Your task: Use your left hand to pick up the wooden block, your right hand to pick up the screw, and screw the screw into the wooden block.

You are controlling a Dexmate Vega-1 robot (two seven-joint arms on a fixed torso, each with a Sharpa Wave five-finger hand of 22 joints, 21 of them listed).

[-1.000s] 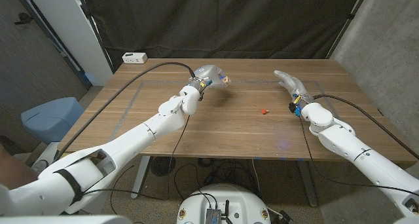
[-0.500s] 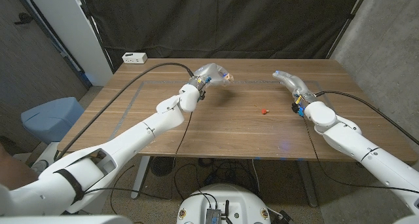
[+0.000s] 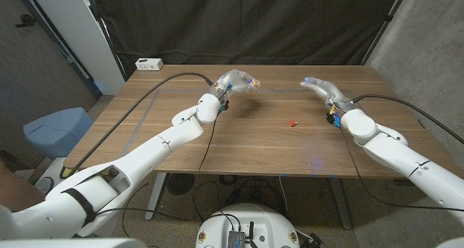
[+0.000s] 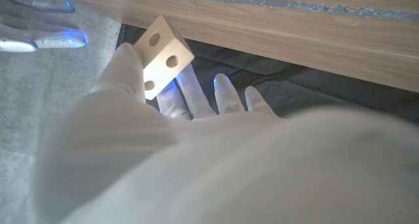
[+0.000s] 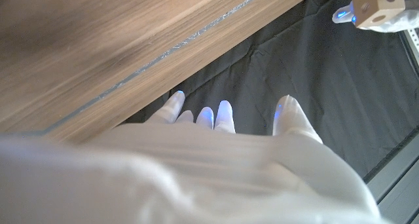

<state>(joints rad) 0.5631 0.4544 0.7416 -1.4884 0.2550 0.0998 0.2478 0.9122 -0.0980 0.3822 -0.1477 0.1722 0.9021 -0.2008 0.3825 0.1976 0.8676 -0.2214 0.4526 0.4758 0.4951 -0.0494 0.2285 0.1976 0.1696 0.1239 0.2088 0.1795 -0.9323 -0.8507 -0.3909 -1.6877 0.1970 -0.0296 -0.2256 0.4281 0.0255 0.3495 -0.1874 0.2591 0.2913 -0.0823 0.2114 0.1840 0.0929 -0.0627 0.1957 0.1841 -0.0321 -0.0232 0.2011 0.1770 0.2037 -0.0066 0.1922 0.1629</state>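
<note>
The left hand [image 3: 235,81] is raised over the far middle of the table [image 3: 217,143], pinching the wooden block [image 4: 160,56] between thumb and fingers; three round holes show on the block's faces, and its lower part is hidden behind the thumb. The right hand [image 3: 324,91] hovers at the far right, fingers spread and holding nothing. The small red screw [image 3: 292,122] lies on the wood nearer than both hands, too small to make out its form. A white power strip [image 3: 149,63] sits at the far left corner.
</note>
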